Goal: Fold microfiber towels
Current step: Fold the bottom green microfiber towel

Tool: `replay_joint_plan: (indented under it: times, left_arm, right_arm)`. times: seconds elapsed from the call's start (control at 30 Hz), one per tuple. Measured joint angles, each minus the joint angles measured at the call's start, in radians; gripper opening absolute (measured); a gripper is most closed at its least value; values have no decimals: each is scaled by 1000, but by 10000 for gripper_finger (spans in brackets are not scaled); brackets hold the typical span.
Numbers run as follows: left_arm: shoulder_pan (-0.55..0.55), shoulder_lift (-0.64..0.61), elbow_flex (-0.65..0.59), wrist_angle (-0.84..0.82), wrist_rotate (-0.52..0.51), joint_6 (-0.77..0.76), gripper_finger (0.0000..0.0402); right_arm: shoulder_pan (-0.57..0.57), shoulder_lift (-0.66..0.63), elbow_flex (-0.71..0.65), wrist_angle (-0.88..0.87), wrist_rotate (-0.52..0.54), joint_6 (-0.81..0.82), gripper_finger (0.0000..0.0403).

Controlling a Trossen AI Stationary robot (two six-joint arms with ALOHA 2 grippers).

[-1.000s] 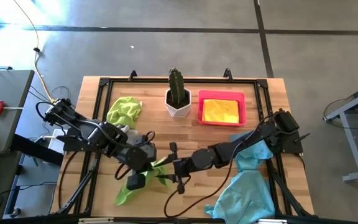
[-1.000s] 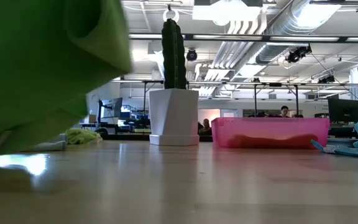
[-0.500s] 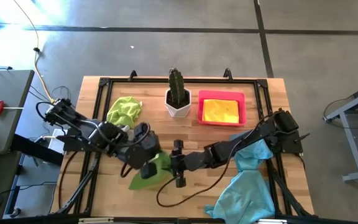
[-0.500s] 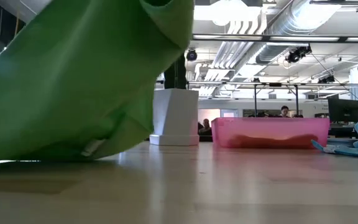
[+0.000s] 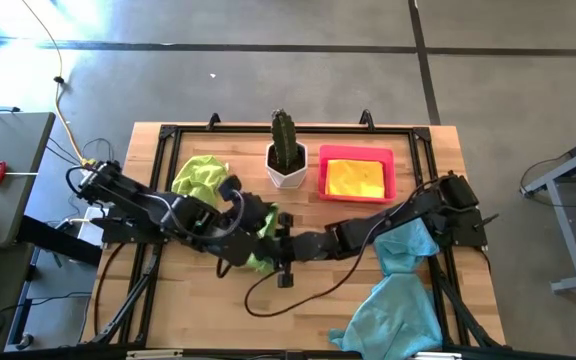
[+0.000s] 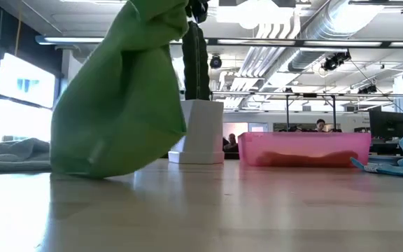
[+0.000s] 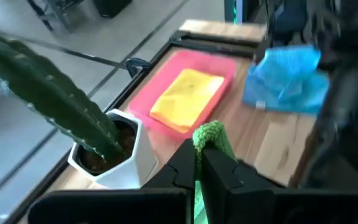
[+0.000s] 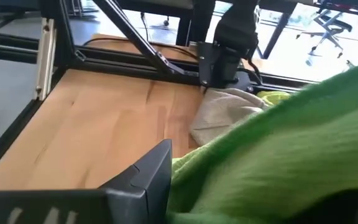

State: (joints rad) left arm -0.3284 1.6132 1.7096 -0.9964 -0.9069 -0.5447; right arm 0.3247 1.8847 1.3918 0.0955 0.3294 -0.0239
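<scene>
A lime green microfiber towel (image 5: 259,262) hangs bunched between my two grippers at the table's middle, and its lower fold (image 6: 96,166) rests on the wood. My left gripper (image 7: 199,163) is shut on it, just left of the cactus pot. My right gripper (image 5: 281,245) meets the same towel from the right, with its jaws part open. A second lime towel (image 5: 200,178) and a grey one (image 8: 229,115) lie at the far left. Light blue towels (image 5: 398,295) lie heaped at the right. A yellow towel (image 5: 356,178) lies in the pink tray (image 5: 388,158). My left gripper pinches a corner of the lime towel (image 7: 209,134) between its two fingers; a small tuft sticks out past the tips. The fingers slant down from the table's left. The towel hangs below them. My right gripper is part open beside the towel, not yet holding it, coming from the table's right. The cloth hides the far finger, and only one finger (image 8: 151,174) shows. The towel hangs slack, its lower part on the table.
A cactus in a white pot (image 5: 286,158) stands just beyond the grippers, with the pink tray to its right. A black frame (image 5: 168,132) runs round the table. Bare wood (image 5: 318,310) lies toward the near edge.
Both grippers have moved toward the far edge and the cactus, the left one carrying the lime towel's held edge along; my left gripper has turned at the wrist. The towel, earlier spread low near the front left, now stands gathered under the grippers with only its lower fold on the table.
</scene>
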Motion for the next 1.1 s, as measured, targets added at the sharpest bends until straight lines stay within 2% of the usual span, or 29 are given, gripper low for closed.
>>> replay_joint_plan:
  times: [0.2, 0.43, 0.5, 0.67, 0.73, 0.93, 1.03, 1.1]
  left_arm:
    - [16, 67, 0, 21, 2, 83, 1]
    - [24, 69, 0, 22, 17, 202, 1]
    - [25, 55, 1, 21, 81, 229, 1]
    - [22, -5, 69, 9, 424, 285, 1]
    - [21, -29, 97, -4, 519, 294, 1]
    - [20, -92, 190, -28, 654, 248, 1]
    - [17, -127, 193, -43, 731, 233, 1]
    - [17, -145, 194, -43, 789, 219, 1]
  right_arm:
    - [-45, 0, 0, -4, -7, -6, 149]
    - [-56, 4, 0, -58, -7, -17, 149]
    - [-50, 4, 0, -58, -7, -50, 149]
    - [-40, 4, 1, -127, -16, -134, 149]
    - [-38, 4, 1, -161, -47, -147, 149]
    - [-16, 4, 1, -265, -236, -179, 149]
    - [8, 4, 1, -321, -240, -217, 149]
    - [23, 4, 1, -377, -202, -245, 149]
